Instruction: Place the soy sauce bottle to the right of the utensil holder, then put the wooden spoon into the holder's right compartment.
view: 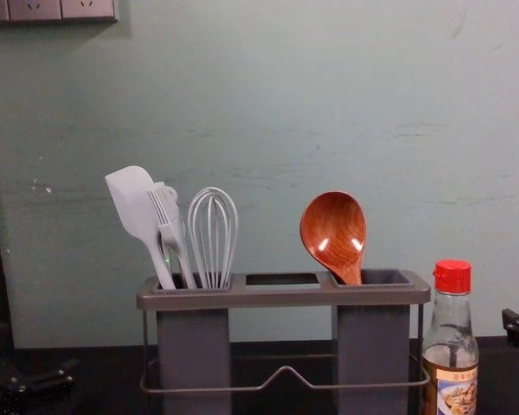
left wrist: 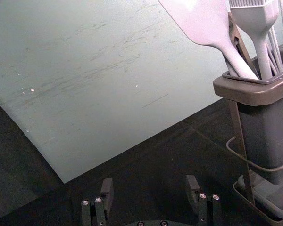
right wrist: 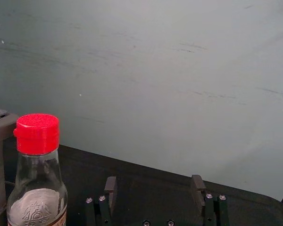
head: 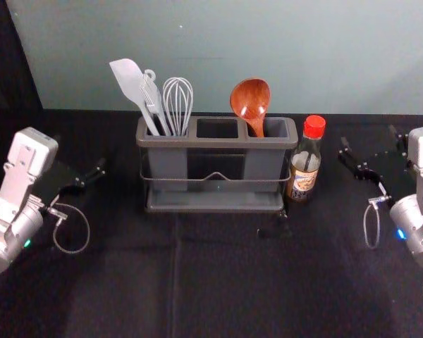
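The utensil holder (head: 217,209) stands mid-table. The wooden spoon (head: 252,100) rests in its right compartment, bowl up, as the spoon (view: 335,233) in the chest view confirms. Close against the holder's right side, the soy sauce bottle (head: 306,163) stands upright; in the right wrist view the bottle (right wrist: 36,174) is off to one side of the fingers. My right gripper (head: 370,149) is right of the bottle, and the right gripper (right wrist: 154,193) is open and empty. Left of the holder is my left gripper (head: 83,176); the left gripper (left wrist: 150,190) is open, holding nothing.
A spatula (head: 132,85), a brush (head: 154,104) and a whisk (head: 178,103) stand in the holder's left compartment. Behind the dark table (head: 218,282) rises a pale wall (head: 233,42). A socket panel (view: 52,9) is on the wall at upper left.
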Available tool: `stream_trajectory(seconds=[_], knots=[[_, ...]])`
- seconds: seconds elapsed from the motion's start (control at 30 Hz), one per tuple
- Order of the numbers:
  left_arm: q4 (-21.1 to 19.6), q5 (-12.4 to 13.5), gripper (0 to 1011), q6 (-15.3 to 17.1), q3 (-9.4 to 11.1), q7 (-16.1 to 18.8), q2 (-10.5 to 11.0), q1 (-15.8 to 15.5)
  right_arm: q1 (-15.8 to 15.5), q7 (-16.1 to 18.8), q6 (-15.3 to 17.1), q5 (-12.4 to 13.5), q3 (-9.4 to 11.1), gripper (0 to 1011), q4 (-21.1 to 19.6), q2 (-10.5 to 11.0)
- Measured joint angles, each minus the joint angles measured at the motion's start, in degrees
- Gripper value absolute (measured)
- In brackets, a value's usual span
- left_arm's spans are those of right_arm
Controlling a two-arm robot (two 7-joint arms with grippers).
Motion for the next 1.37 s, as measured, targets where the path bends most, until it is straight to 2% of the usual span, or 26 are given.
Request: stream_trajectory(seconds=[1.37], knots=[[0.0,0.0,1005,0.0,0.0,0.0,0.0,0.0,0.0,-0.1,-0.2,0.0,0.0,1003,0.1,0.0]])
